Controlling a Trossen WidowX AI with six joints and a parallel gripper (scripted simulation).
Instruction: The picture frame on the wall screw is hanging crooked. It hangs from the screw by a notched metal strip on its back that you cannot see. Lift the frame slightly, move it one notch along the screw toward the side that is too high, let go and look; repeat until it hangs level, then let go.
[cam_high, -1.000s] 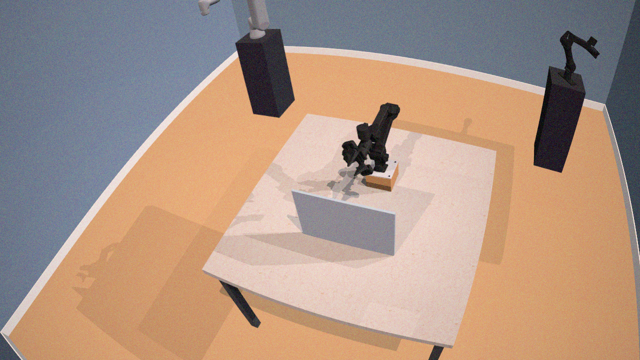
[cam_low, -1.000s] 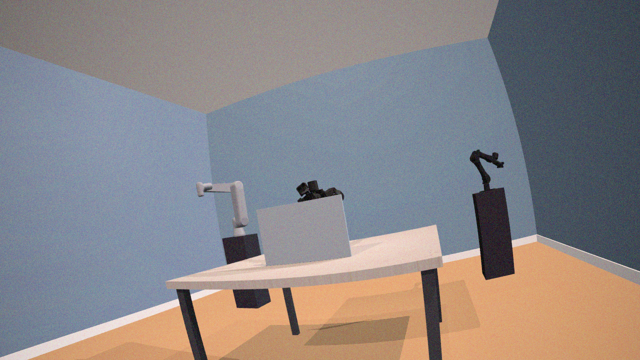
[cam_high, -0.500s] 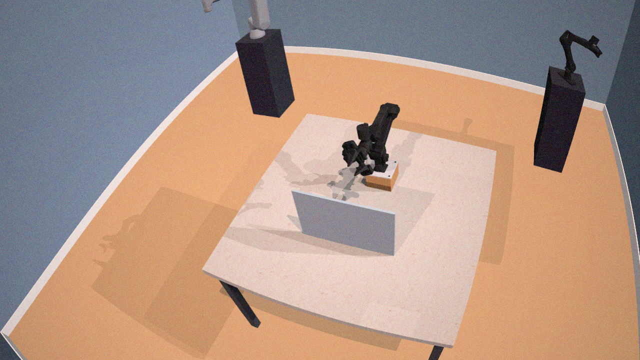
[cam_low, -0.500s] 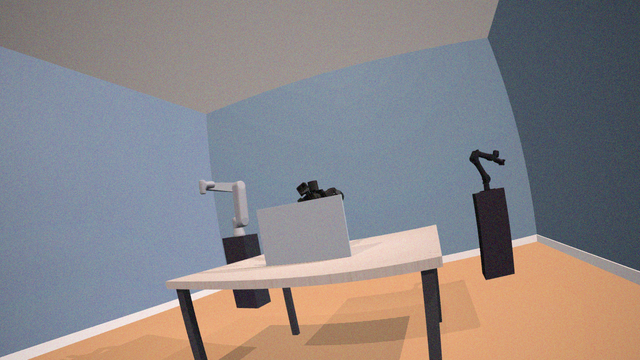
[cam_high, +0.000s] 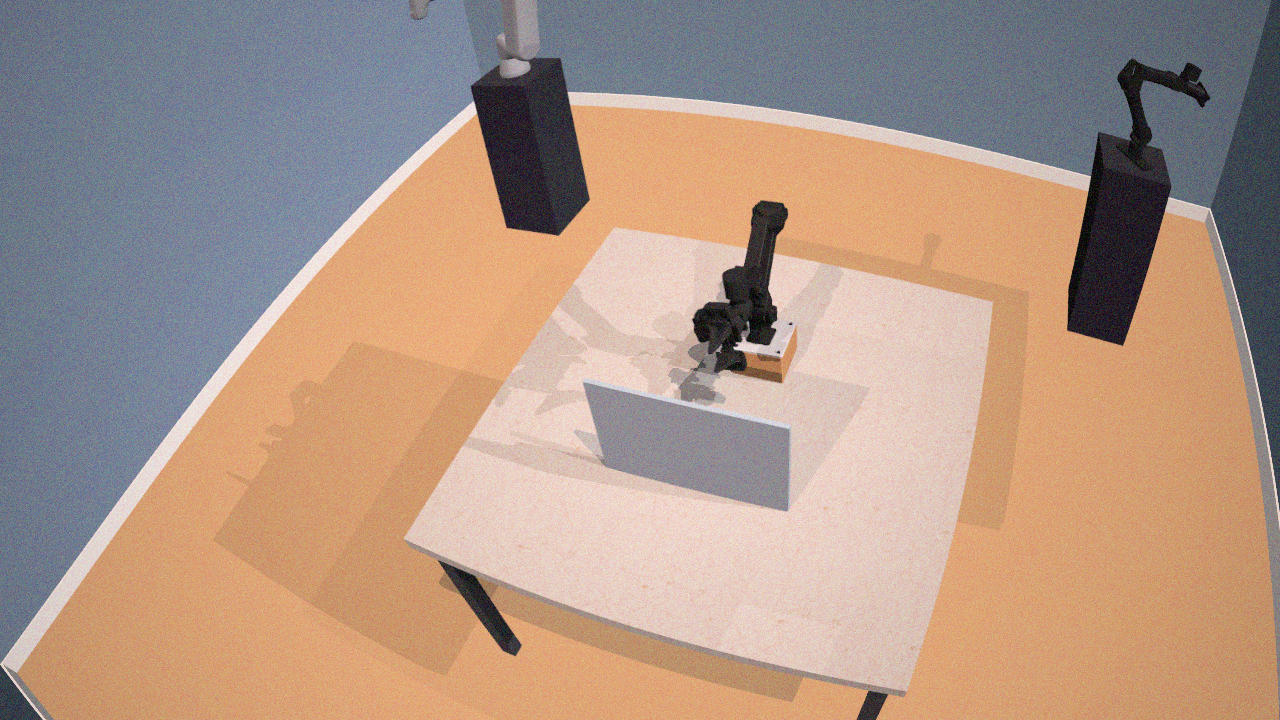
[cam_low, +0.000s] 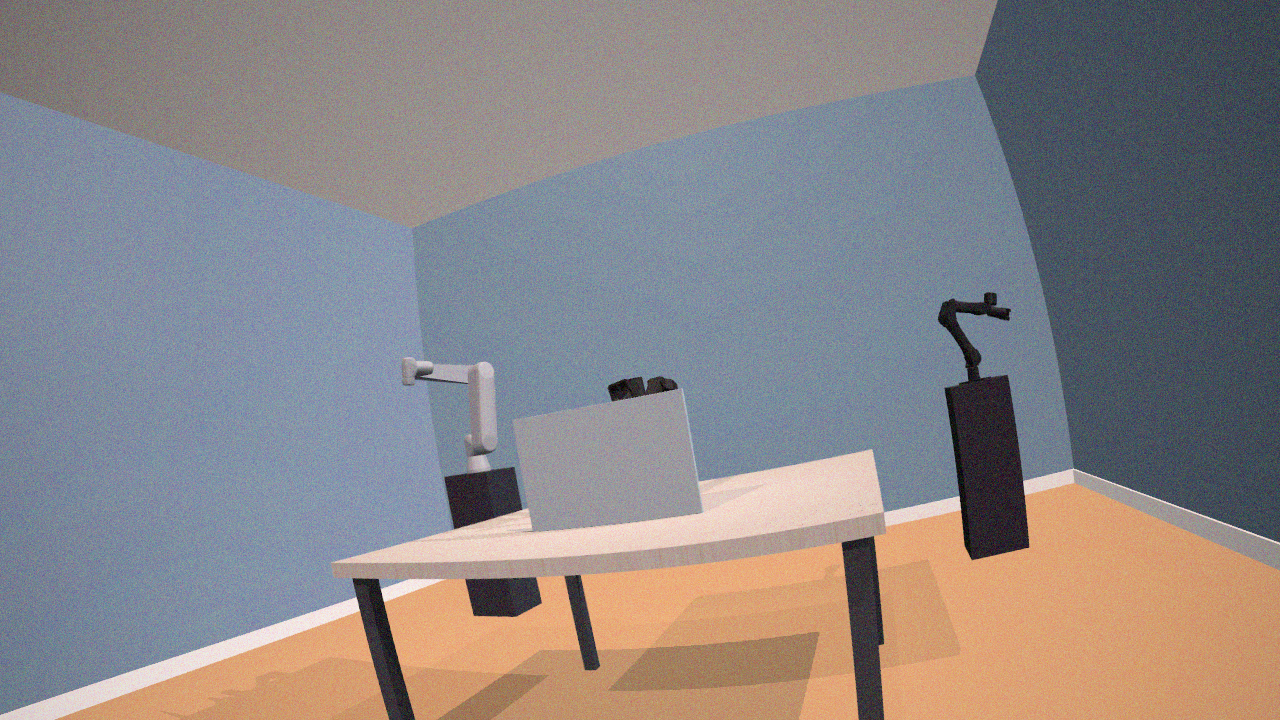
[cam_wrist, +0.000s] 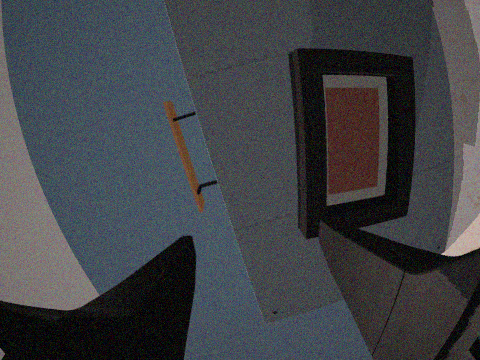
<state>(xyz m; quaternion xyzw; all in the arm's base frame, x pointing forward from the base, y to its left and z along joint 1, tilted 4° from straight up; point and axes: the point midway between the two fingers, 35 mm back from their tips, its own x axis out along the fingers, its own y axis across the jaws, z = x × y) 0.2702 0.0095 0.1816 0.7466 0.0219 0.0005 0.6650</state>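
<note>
The picture frame (cam_wrist: 312, 140), black with a white mat and a red picture, hangs on the grey-blue wall panel (cam_high: 698, 452) (cam_low: 608, 465) (cam_wrist: 255, 155) at the right of the wrist view. Its sides do not run parallel to the panel's long edge, so it looks crooked. My gripper (cam_high: 716, 362) (cam_wrist: 257, 238) is open with nothing between its fingers. In the wrist view the right fingertip overlaps the frame's nearest corner; I cannot tell whether they touch. The screw and the notched strip are hidden behind the frame. The top and exterior views show only the panel's back.
A wooden bar (cam_wrist: 184, 150) on two black rods stands by the panel's edge. My arm stands on an orange box (cam_high: 765, 365) with a white top on the table (cam_high: 680, 582) (cam_low: 778, 510). Other arms stand on dark pedestals (cam_high: 541, 156) (cam_high: 1114, 250) beyond the table.
</note>
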